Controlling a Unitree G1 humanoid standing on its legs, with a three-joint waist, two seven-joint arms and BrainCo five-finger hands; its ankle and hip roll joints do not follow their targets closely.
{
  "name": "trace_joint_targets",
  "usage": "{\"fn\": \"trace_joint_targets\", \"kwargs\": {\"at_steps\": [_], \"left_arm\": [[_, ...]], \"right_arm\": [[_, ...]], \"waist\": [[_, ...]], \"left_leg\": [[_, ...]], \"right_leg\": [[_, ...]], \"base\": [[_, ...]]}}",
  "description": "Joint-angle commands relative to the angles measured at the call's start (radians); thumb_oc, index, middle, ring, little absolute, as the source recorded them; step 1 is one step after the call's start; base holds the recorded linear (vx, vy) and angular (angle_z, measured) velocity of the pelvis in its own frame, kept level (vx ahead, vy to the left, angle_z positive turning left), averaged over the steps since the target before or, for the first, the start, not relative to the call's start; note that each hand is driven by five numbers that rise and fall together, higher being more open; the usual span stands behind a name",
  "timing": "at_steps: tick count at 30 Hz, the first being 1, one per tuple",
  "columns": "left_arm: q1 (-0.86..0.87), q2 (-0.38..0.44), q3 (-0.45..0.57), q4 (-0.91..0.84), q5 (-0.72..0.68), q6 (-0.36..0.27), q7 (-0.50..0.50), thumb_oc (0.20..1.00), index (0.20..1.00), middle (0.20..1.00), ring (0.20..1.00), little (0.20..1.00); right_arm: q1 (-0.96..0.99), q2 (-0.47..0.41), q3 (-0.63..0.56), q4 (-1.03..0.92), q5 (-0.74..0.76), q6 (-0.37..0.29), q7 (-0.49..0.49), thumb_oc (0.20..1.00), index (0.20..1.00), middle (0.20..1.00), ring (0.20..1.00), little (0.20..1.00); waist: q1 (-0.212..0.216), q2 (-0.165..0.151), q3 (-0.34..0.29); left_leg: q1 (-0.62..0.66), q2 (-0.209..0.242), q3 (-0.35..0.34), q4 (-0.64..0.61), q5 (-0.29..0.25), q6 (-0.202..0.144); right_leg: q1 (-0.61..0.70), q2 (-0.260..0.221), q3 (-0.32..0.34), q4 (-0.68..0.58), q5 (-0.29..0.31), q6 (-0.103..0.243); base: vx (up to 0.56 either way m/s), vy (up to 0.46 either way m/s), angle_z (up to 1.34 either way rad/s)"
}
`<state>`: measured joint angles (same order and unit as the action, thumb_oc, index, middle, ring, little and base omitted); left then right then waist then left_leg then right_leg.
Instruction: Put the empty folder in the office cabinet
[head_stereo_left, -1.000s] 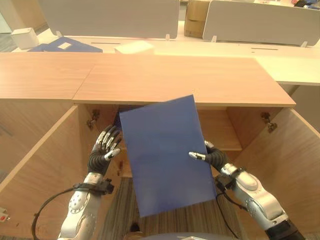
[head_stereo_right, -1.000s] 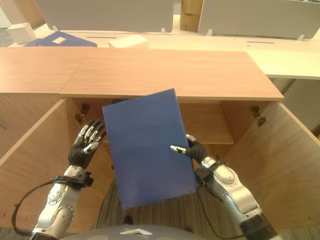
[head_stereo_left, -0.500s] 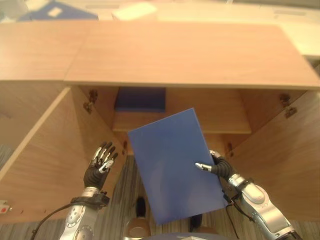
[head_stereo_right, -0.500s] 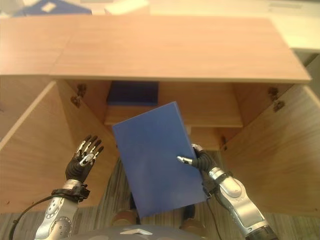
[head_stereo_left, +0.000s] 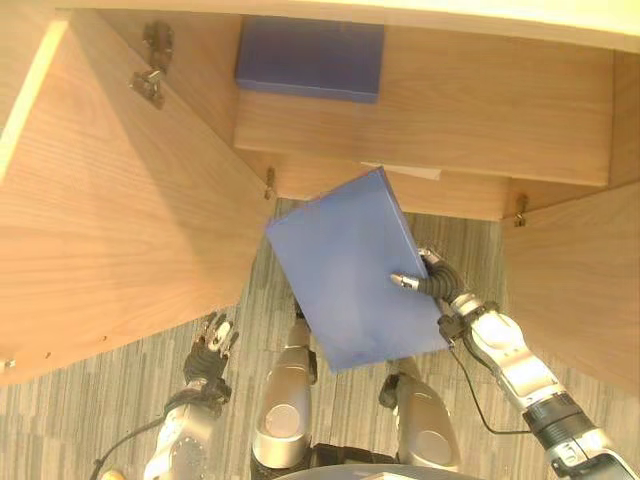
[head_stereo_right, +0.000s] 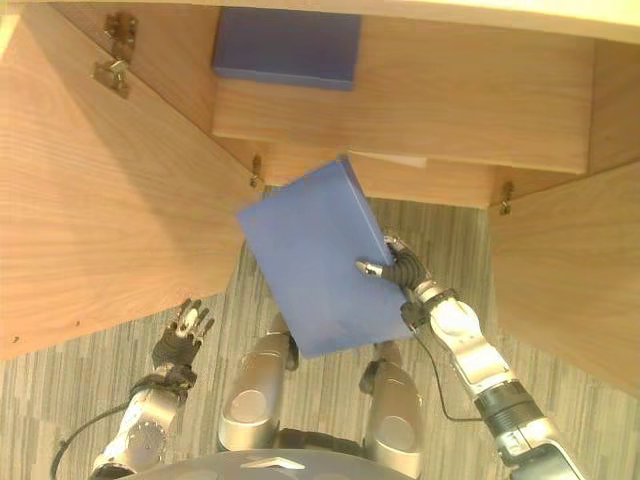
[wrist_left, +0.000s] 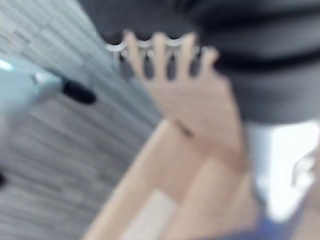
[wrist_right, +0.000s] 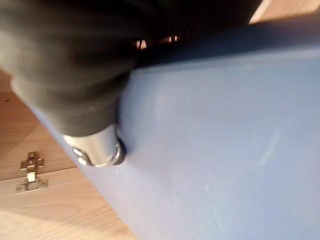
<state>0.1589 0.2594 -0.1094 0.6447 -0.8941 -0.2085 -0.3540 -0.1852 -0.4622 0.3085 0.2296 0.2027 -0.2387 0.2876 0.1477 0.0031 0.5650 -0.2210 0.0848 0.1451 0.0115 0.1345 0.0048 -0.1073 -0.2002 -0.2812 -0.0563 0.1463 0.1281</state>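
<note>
A flat blue folder (head_stereo_left: 352, 271) hangs tilted in front of the open wooden cabinet (head_stereo_left: 420, 120), its upper corner near the lower shelf's front edge. My right hand (head_stereo_left: 432, 284) is shut on the folder's right edge, thumb on the face and fingers behind; the right wrist view has the blue folder (wrist_right: 225, 150) pressed against the hand. My left hand (head_stereo_left: 210, 347) hangs low on the left over the floor, fingers straight and holding nothing. Another blue folder (head_stereo_left: 310, 58) lies flat on the cabinet's upper shelf.
The left cabinet door (head_stereo_left: 110, 210) stands wide open beside my left arm, and the right door (head_stereo_left: 575, 270) is open too. Metal hinges (head_stereo_left: 152, 70) sit on the door's inner face. Striped grey carpet (head_stereo_left: 120, 420) lies below.
The camera has tipped further down, so the cabinet top has left the picture. The folder has moved down in front of the cabinet. My left hand has dropped lower, away from the folder.
</note>
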Motion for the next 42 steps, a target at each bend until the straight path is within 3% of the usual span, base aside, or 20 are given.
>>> {"fn": "trace_joint_targets", "kwargs": {"at_steps": [1,3,7,8,9,10,13,14,17,21,24,25,30,33,35,37,42], "left_arm": [[0.097,0.07,0.053,-0.058,0.076,-0.007,-0.058,1.0,1.0,1.0,1.0,1.0],[0.096,0.068,0.056,-0.012,0.077,-0.046,-0.095,1.0,1.0,1.0,1.0,1.0],[0.088,0.073,0.049,-0.008,0.056,-0.059,-0.102,1.0,1.0,1.0,1.0,1.0],[0.083,0.077,0.038,-0.025,0.033,-0.057,-0.09,1.0,1.0,1.0,1.0,1.0],[0.083,0.077,0.038,-0.025,0.033,-0.057,-0.09,1.0,1.0,1.0,1.0,1.0],[0.078,0.08,0.03,-0.057,0.016,-0.042,-0.071,1.0,1.0,1.0,1.0,1.0],[0.081,0.08,0.024,-0.069,0.005,-0.041,-0.062,1.0,1.0,1.0,1.0,1.0],[0.082,0.082,0.017,-0.082,0.001,-0.038,-0.042,1.0,1.0,1.0,1.0,1.0],[0.098,0.069,0.008,-0.079,0.002,-0.037,-0.01,1.0,1.0,1.0,1.0,1.0],[0.125,0.051,0.004,-0.065,0.025,-0.034,-0.052,1.0,1.0,1.0,1.0,1.0],[0.108,0.052,-0.028,-0.088,0.014,-0.047,-0.055,1.0,1.0,1.0,1.0,1.0],[0.089,0.04,-0.046,-0.109,0.011,-0.046,-0.057,1.0,1.0,1.0,1.0,1.0],[0.049,0.008,-0.106,-0.137,0.018,-0.082,-0.006,1.0,1.0,1.0,1.0,1.0],[0.023,-0.012,-0.119,-0.133,0.008,-0.108,0.035,1.0,1.0,1.0,1.0,1.0],[0.01,-0.033,-0.136,-0.136,0.0,-0.121,0.062,1.0,1.0,1.0,1.0,1.0],[0.007,-0.036,-0.139,-0.136,-0.005,-0.12,0.065,1.0,1.0,1.0,1.0,1.0],[0.023,-0.061,-0.171,-0.155,-0.009,-0.11,0.095,1.0,1.0,1.0,1.0,1.0]], "right_arm": [[0.032,-0.007,0.0,-0.063,0.037,-0.101,-0.017,0.2,0.2,0.2,0.2,0.2],[0.018,0.015,0.003,-0.018,0.023,-0.125,-0.021,0.2,0.2,0.2,0.2,0.2],[0.002,0.029,-0.007,0.01,0.037,-0.119,-0.039,0.2,0.2,0.2,0.2,0.2],[0.002,0.029,-0.018,0.013,0.036,-0.114,-0.049,0.2,0.2,0.2,0.2,0.2],[0.002,0.029,-0.018,0.013,0.036,-0.114,-0.049,0.2,0.2,0.2,0.2,0.2],[-0.006,0.036,-0.029,0.029,0.021,-0.111,-0.063,0.2,0.2,0.2,0.2,0.2],[-0.016,0.041,-0.028,0.037,0.016,-0.108,-0.072,0.2,0.2,0.2,0.2,0.2],[-0.022,0.045,-0.027,0.038,0.022,-0.102,-0.076,0.2,0.2,0.2,0.2,0.2],[-0.033,0.053,-0.027,0.046,0.028,-0.091,-0.082,0.2,0.2,0.2,0.2,0.2],[-0.051,0.035,-0.041,0.035,0.043,-0.098,-0.14,0.2,0.2,0.2,0.2,0.2],[-0.078,0.025,-0.068,0.004,0.066,-0.08,-0.193,0.2,0.2,0.2,0.2,0.2],[-0.095,0.026,-0.077,-0.015,0.056,-0.082,-0.258,0.2,0.2,0.2,0.2,0.2],[-0.181,0.056,-0.101,-0.052,0.087,-0.018,-0.43,0.2,0.2,0.2,0.2,0.2],[-0.25,0.081,-0.102,-0.042,0.12,0.021,-0.535,0.2,0.2,0.2,0.2,0.2],[-0.314,0.1,-0.107,-0.016,0.147,0.038,-0.615,0.2,0.2,0.2,0.2,0.2],[-0.324,0.102,-0.109,-0.012,0.146,0.033,-0.627,0.2,0.2,0.2,0.2,0.2],[-0.433,0.128,-0.157,-0.001,0.229,0.057,-0.729,0.2,0.2,0.2,0.2,0.2]], "waist": [[-0.003,-0.014,-0.086],[-0.005,-0.007,-0.076],[-0.025,-0.026,-0.083],[-0.042,-0.043,-0.09],[-0.042,-0.043,-0.09],[-0.055,-0.058,-0.104],[-0.054,-0.065,-0.109],[-0.052,-0.062,-0.114],[-0.054,-0.063,-0.114],[-0.059,-0.051,-0.109],[-0.079,-0.042,-0.084],[-0.094,-0.023,-0.062],[-0.128,0.021,-0.045],[-0.137,0.039,-0.045],[-0.134,0.068,-0.045],[-0.133,0.07,-0.045],[-0.117,0.092,-0.045]], "left_leg": [[0.009,-0.061,-0.033,0.153,-0.112,0.036],[0.011,-0.058,-0.023,0.182,-0.137,0.046],[0.044,-0.072,0.007,0.167,-0.176,0.046],[0.072,-0.076,0.03,0.163,-0.203,0.041],[0.072,-0.076,0.03,0.163,-0.203,0.041],[0.103,-0.065,0.062,0.178,-0.244,0.037],[0.112,-0.051,0.069,0.204,-0.27,0.035],[0.124,-0.034,0.059,0.223,-0.304,0.032],[0.128,-0.013,0.039,0.283,-0.347,0.033],[0.121,0.021,0.03,0.307,-0.351,0.02],[0.08,0.024,0.022,0.323,-0.328,0.02],[0.057,0.024,0.011,0.333,-0.322,0.019],[-0.032,0.004,-0.014,0.36,-0.321,0.019],[-0.112,-0.017,-0.024,0.424,-0.348,0.023],[-0.179,-0.021,-0.034,0.506,-0.403,0.025],[-0.189,-0.022,-0.035,0.515,-0.408,0.027],[-0.35,-0.031,-0.054,0.735,-0.498,0.054]], "right_leg": [[-0.022,-0.041,0.02,0.167,-0.012,0.014],[-0.051,-0.064,0.024,0.222,-0.004,0.013],[-0.049,-0.048,0.036,0.126,0.042,0.044],[-0.048,-0.037,0.054,0.04,0.086,0.065],[-0.048,-0.037,0.054,0.04,0.086,0.065],[-0.072,-0.025,0.066,-0.031,0.1,0.084],[-0.102,-0.028,0.066,-0.031,0.1,0.089],[-0.108,-0.024,0.064,-0.031,0.087,0.099],[-0.102,-0.033,0.067,-0.031,0.085,0.094],[-0.085,-0.035,0.06,-0.02,0.085,0.084],[-0.15,-0.044,0.078,0.094,0.058,0.051],[-0.196,-0.042,0.088,0.151,0.035,0.035],[-0.37,-0.049,0.119,0.28,0.003,0.012],[-0.457,-0.054,0.141,0.34,-0.014,-0.004],[-0.535,-0.05,0.167,0.412,-0.046,-0.005],[-0.544,-0.051,0.169,0.419,-0.048,-0.006],[-0.668,-0.058,0.197,0.566,-0.082,-0.021]], "base": [[0.04,0.2,-0.13],[0.06,0.172,-0.16],[0.13,0.014,-0.22],[0.13,-0.031,-0.07],[0.37,-0.141,-0.19],[0.29,-0.15,-0.11],[0.29,-0.21,-0.05],[0.32,-0.23,0.0],[0.42,-0.292,0.12],[0.26,-0.207,0.29],[-0.03,-0.078,-0.1],[-0.02,0.012,0.15],[-0.04,0.076,0.2],[-0.05,0.087,0.21],[-0.03,0.132,0.35],[-0.02,0.055,0.17],[-0.08,0.055,0.11]]}}
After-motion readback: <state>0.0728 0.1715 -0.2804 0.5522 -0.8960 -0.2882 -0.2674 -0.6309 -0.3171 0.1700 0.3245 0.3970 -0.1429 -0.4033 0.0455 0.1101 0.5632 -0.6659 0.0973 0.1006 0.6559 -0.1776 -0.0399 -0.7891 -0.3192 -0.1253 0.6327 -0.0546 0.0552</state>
